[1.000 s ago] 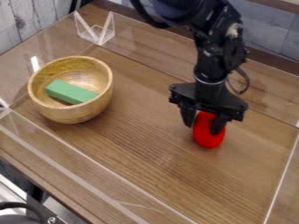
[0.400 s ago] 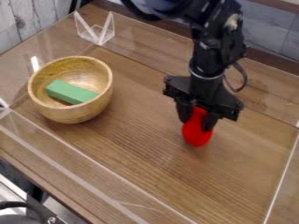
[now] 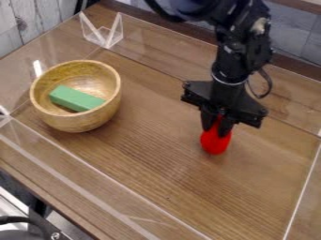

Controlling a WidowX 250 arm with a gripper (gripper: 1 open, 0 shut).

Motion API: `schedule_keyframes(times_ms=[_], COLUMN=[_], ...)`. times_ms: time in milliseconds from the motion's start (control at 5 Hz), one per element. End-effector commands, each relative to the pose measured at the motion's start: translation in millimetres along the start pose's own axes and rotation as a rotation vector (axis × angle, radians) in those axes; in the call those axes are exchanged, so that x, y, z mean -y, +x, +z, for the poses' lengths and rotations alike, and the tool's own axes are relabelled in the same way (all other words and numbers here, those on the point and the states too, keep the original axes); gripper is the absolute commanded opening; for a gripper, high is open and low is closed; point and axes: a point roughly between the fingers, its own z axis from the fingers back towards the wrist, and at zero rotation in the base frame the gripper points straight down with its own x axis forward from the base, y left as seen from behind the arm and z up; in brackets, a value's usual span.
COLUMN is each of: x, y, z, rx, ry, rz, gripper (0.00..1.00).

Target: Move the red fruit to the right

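The red fruit [image 3: 217,141] is a small glossy red toy resting on the wooden table right of centre. My gripper [image 3: 221,125] points straight down over it, black fingers [image 3: 209,119] drawn in close around the fruit's top half. The lower half of the fruit shows below the fingertips and touches the table. The fruit's top is hidden by the fingers.
A wooden bowl [image 3: 75,95] holding a green rectangular block [image 3: 75,98] stands at the left. Clear acrylic walls [image 3: 100,33] ring the table [image 3: 150,178], with a low clear edge along the front and right sides.
The gripper's fingers have narrowed onto the fruit. The fruit and hand shifted slightly between frames but stay at about the same spot on the table.
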Motion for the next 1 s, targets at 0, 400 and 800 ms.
schedule_keyframes(times_ms=[0,400,800], x=[-1,-3,2], y=[17.5,19.0,14.0], z=[1.3,2.9,14.0], rx=[0.057,0.059,0.075], ry=[-0.006,-0.001,-0.019], rz=[0.028,0.089,0.066], gripper=[1.00,0.00,0.00])
